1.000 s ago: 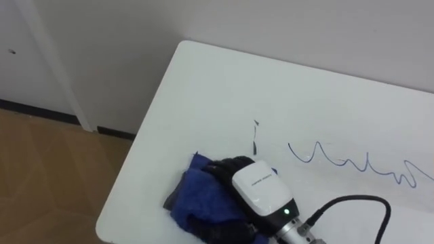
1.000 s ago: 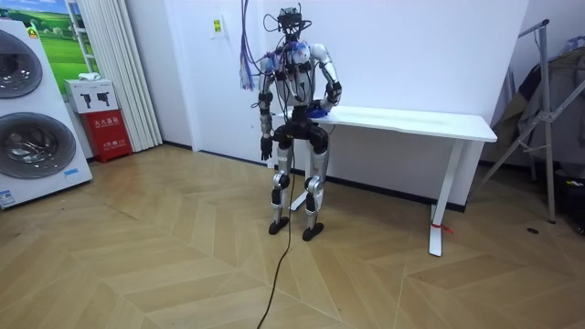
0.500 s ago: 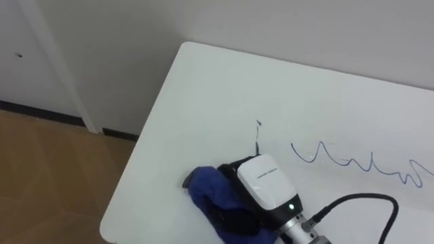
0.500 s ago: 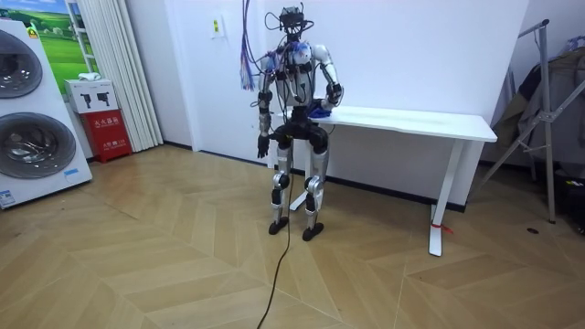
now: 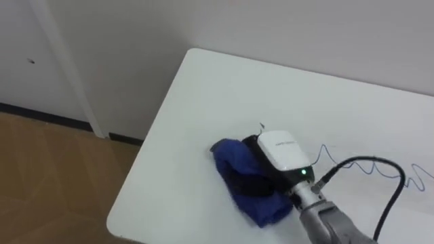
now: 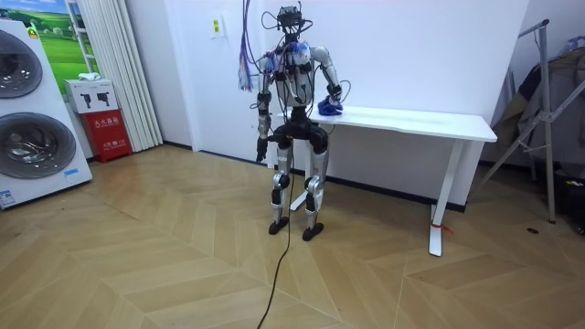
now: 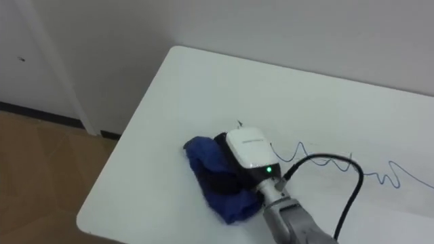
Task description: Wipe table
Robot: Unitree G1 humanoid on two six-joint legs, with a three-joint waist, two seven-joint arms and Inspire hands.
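White table (image 5: 203, 88) bearing blue cloth (image 5: 230, 157), blue scribble (image 7: 392, 173).

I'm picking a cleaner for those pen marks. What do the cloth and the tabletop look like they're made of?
Blue cloth: soft fabric, perhaps microfibre or terry; it bunches in thick, matte folds. Table: smooth white top, likely laminate or coated board, though the core is not visible; even, seamless surface, rounded corner, and the pen line sits crisp on it.

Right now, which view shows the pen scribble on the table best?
The right eye view: the scribble runs long across the table, starting beside the right hand. The left eye view shows a shorter stretch, partly behind the arm. In the room view it is too far off to make out.
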